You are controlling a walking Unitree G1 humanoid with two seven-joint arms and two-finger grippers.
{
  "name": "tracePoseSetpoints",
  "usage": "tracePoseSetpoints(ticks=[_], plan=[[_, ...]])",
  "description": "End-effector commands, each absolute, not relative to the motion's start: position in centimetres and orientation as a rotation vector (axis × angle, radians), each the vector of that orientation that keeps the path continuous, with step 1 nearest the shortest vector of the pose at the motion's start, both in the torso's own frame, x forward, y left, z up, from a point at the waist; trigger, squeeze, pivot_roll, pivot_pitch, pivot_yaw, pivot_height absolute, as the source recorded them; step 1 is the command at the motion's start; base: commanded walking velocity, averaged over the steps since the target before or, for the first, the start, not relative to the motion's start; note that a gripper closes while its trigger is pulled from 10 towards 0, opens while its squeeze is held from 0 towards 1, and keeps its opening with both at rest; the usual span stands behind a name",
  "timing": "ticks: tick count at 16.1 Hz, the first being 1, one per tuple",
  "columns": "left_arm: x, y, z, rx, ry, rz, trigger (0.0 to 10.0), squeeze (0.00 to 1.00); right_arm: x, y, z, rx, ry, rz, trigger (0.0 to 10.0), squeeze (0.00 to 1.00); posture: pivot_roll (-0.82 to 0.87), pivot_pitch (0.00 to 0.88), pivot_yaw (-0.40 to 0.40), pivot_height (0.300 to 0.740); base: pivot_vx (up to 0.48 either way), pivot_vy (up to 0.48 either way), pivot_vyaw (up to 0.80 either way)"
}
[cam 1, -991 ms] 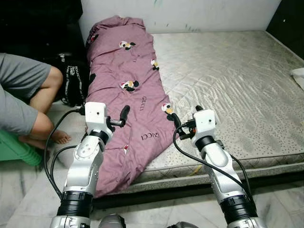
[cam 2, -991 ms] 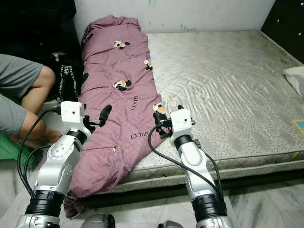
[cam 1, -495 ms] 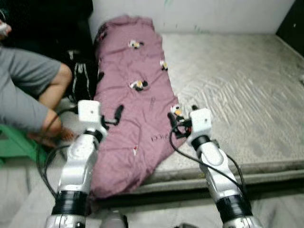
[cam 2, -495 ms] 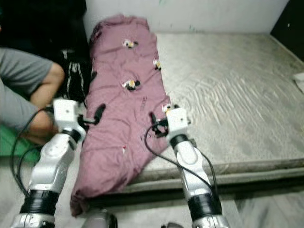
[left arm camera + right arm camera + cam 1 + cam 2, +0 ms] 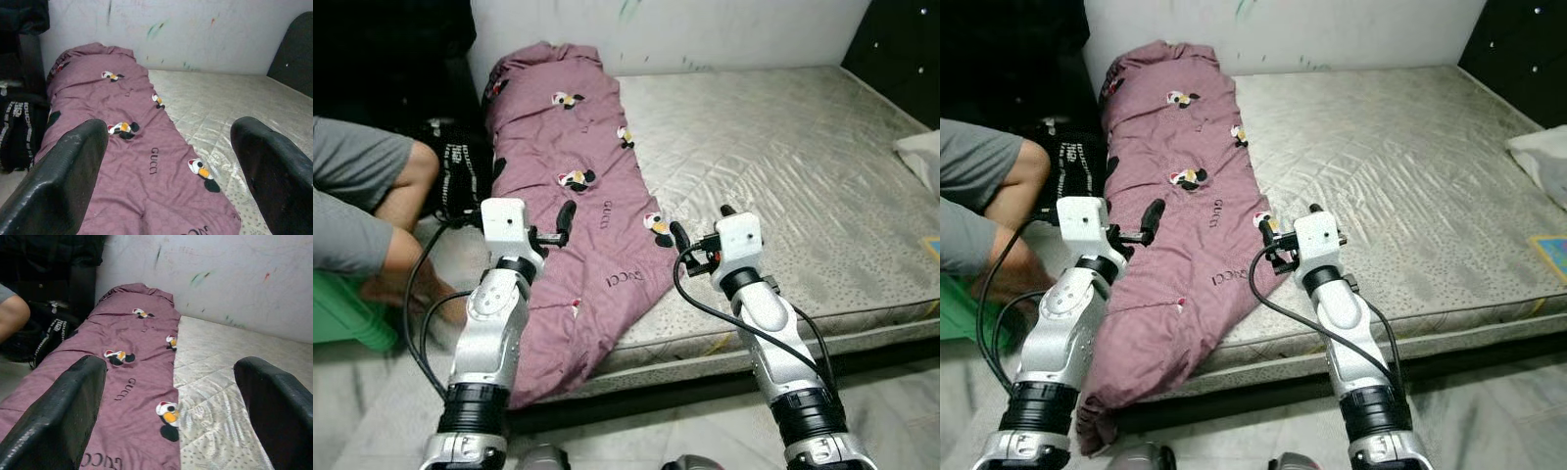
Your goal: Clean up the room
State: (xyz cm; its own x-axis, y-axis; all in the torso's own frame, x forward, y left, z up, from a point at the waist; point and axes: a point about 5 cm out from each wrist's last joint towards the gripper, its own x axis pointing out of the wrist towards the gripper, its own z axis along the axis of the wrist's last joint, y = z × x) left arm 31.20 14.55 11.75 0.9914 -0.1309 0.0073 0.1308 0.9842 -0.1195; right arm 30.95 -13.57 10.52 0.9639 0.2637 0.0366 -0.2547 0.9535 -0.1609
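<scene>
Purple blanket (image 5: 578, 211) along mattress's (image 5: 803, 176) left edge.

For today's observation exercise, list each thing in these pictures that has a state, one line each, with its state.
Purple blanket: laid lengthwise along the mattress edge, its near end hanging over the side.
Mattress: bare, no sheet.
Left claw: open, above the blanket.
Right claw: open, at the blanket's edge.
Person: seated beside the bed.

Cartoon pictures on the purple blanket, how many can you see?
4 clear ones on the purple blanket: one near the wall end, one at the mattress-side edge, one mid-blanket, one beside the right tool. Folds may hide more.
</scene>
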Motion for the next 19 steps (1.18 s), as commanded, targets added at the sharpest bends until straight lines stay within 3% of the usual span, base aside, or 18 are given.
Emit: tracePoseSetpoints(ticks=[1,5,12,19], plan=[[31.0,15.0,11.4,-0.125,0.013,-0.113,10.0,0.00,31.0,-13.7,10.8,-0.158,-0.069,0.266,10.0,0.00,-0.04,0.000,-0.040,0.740,0.000,0.000,0.44],[31.0,15.1,11.2,-0.148,0.013,-0.102,10.0,0.00,31.4,-12.7,10.5,-0.140,-0.058,0.281,10.0,0.00,-0.02,0.000,-0.032,0.740,0.000,0.000,0.59],[29.1,14.5,8.4,-0.137,0.132,-0.174,10.0,0.00,27.6,-13.0,7.5,-0.099,0.042,0.265,10.0,0.00,-0.07,0.000,0.016,0.740,0.000,0.000,0.11],[28.1,15.3,8.6,-0.094,0.126,-0.172,10.0,0.00,27.1,-13.1,7.7,-0.093,0.045,0.245,10.0,0.00,-0.04,0.000,0.012,0.740,0.000,0.000,0.00]])
